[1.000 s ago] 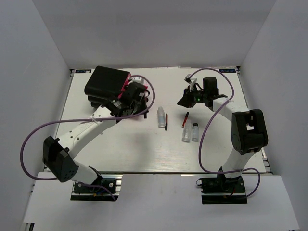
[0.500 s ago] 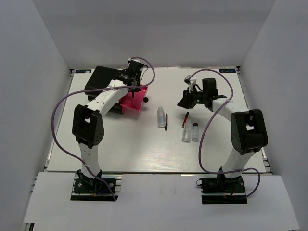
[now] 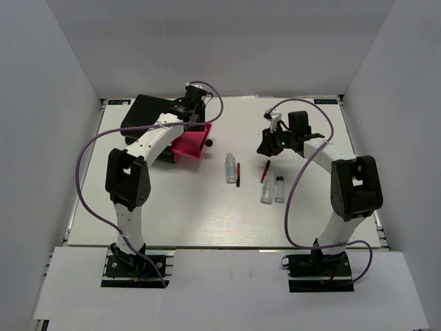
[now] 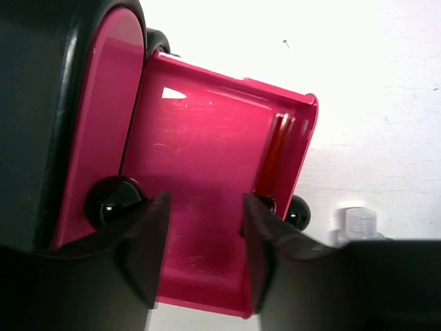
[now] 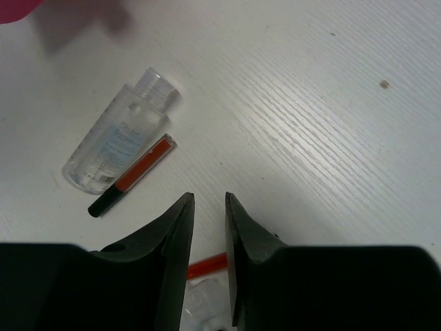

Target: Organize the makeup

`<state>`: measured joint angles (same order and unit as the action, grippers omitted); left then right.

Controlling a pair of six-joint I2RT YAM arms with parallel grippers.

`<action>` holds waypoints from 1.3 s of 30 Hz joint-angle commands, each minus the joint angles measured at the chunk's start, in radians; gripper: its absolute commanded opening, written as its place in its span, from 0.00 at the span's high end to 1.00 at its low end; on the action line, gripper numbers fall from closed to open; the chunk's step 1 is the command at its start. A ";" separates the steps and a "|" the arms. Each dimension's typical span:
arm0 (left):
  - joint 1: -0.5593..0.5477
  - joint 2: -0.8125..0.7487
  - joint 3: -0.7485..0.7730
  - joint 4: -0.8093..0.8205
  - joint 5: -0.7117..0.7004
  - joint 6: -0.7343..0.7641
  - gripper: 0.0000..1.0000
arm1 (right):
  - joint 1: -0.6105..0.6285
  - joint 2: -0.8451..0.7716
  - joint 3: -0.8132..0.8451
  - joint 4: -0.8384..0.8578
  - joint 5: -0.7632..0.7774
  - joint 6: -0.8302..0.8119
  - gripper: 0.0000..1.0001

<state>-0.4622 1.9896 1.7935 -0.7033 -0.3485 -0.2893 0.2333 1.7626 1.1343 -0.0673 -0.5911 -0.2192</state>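
Now the left gripper point(image 4: 205, 207) hangs over the pulled-out pink drawer point(image 4: 213, 145), fingers spread and empty. Right of the drawer lie a clear bottle point(image 3: 231, 167) and a red stick point(image 3: 238, 174). Farther right are a red stick point(image 3: 265, 170), two small bottles point(image 3: 267, 194) and the right gripper point(image 5: 209, 200), narrowly parted, holding nothing.

Left gripper point(image 4: 204, 210) ajar (right gripper point(image 5: 209, 201) narrower)

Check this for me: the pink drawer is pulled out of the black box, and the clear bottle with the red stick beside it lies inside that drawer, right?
No. The pink drawer is pulled out of the black box, but the clear bottle with the red stick beside it lies on the table, right of the drawer, not inside it. The top external view shows this.
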 commanded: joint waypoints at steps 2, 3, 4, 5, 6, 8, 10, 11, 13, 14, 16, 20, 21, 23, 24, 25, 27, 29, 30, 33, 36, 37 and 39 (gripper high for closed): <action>-0.010 -0.092 0.072 0.016 0.092 -0.010 0.49 | -0.006 -0.003 0.067 -0.071 0.150 -0.006 0.72; -0.021 -0.092 0.090 0.016 0.132 -0.010 0.51 | -0.012 -0.006 0.073 -0.083 0.169 -0.003 0.74; -0.032 -0.089 0.099 0.011 0.178 -0.026 0.52 | -0.014 -0.008 0.082 -0.094 0.184 0.007 0.75; -0.041 -0.084 0.102 0.013 0.266 -0.036 0.52 | -0.023 -0.012 0.085 -0.104 0.204 0.015 0.76; -0.052 -0.078 0.110 0.013 0.295 -0.045 0.52 | -0.023 -0.012 0.088 -0.129 0.215 0.026 0.76; -0.090 -0.051 0.118 0.016 0.345 -0.066 0.49 | -0.032 -0.009 0.094 -0.153 0.229 0.047 0.74; -0.131 -0.022 0.150 0.011 0.422 -0.088 0.48 | -0.032 -0.006 0.104 -0.193 0.243 0.061 0.67; -0.145 0.020 0.171 -0.011 0.442 -0.096 0.46 | -0.037 -0.002 0.107 -0.207 0.241 0.070 0.66; -0.173 0.055 0.213 -0.030 0.463 -0.117 0.44 | -0.041 0.001 0.107 -0.227 0.241 0.080 0.62; -0.196 0.080 0.213 -0.036 0.468 -0.128 0.43 | -0.043 0.003 0.107 -0.232 0.244 0.084 0.61; -0.217 0.100 0.208 -0.042 0.476 -0.152 0.40 | -0.045 0.008 0.107 -0.236 0.246 0.087 0.59; -0.269 0.149 0.198 -0.074 0.470 -0.189 0.39 | -0.055 0.021 0.125 -0.250 0.249 0.096 0.57; -0.270 0.170 0.199 -0.076 0.468 -0.198 0.38 | -0.055 0.026 0.128 -0.252 0.251 0.099 0.57; -0.283 0.193 0.208 -0.094 0.448 -0.208 0.39 | -0.058 0.032 0.134 -0.252 0.254 0.103 0.57; -0.292 0.210 0.210 -0.097 0.444 -0.217 0.39 | -0.060 0.034 0.137 -0.249 0.255 0.107 0.56; -0.293 0.219 0.214 -0.107 0.424 -0.223 0.38 | -0.060 0.040 0.137 -0.247 0.255 0.109 0.55; -0.302 0.232 0.222 -0.120 0.398 -0.232 0.38 | -0.058 0.043 0.140 -0.247 0.255 0.115 0.55; -0.302 0.245 0.227 -0.146 0.364 -0.235 0.37 | -0.060 0.041 0.137 -0.244 0.254 0.116 0.55; -0.302 0.250 0.225 -0.153 0.364 -0.238 0.37 | -0.060 0.043 0.134 -0.244 0.255 0.119 0.55; -0.302 0.267 0.225 -0.177 0.303 -0.237 0.37 | -0.061 0.043 0.128 -0.239 0.254 0.121 0.55; -0.311 0.281 0.225 -0.191 0.280 -0.238 0.37 | -0.065 0.043 0.125 -0.238 0.254 0.123 0.55; -0.311 0.287 0.225 -0.191 0.272 -0.240 0.37 | -0.065 0.040 0.122 -0.235 0.254 0.123 0.55; -0.311 0.293 0.225 -0.191 0.264 -0.244 0.37 | -0.068 0.041 0.119 -0.235 0.252 0.123 0.55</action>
<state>-0.7639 2.2803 1.9854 -0.8776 -0.0399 -0.5228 0.1753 1.7954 1.2304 -0.3061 -0.3393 -0.1074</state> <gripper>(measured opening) 0.628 0.451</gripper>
